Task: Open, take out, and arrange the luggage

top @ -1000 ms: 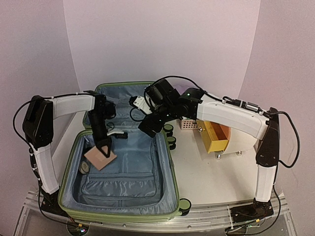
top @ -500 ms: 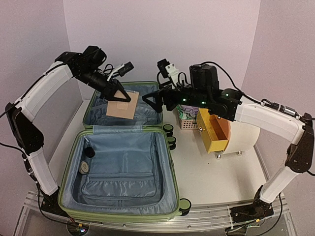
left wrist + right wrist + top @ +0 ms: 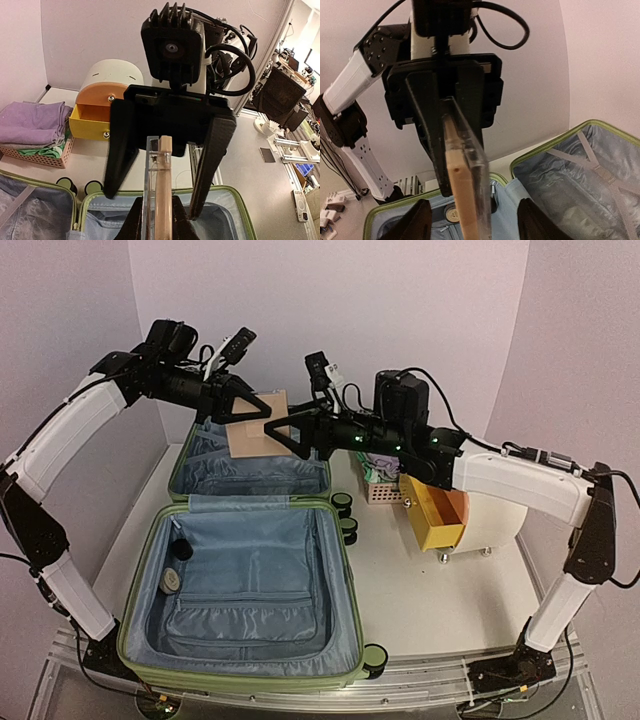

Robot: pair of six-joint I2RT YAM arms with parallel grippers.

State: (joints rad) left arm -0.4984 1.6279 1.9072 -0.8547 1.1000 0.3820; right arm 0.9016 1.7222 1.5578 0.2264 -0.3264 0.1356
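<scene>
Luggage (image 3: 260, 550) lies splayed open on the 9 o'clock side of the table (image 3: 430, 600), halves running 6 to 12, wheels (image 3: 346, 506) facing 3. Left claw (image 3: 157, 225) is clenched on a tan flat pack (image 3: 255, 436), edge-on above the far half; a second ago it was down in the near half. Right claw (image 3: 476, 222) now straddles it, jaws released, not touching.

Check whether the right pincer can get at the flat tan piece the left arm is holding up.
Probably yes: the left pincer holds the tan piece up above the luggage, and the right pincer stands open either side of its free edge, nothing between.
</scene>
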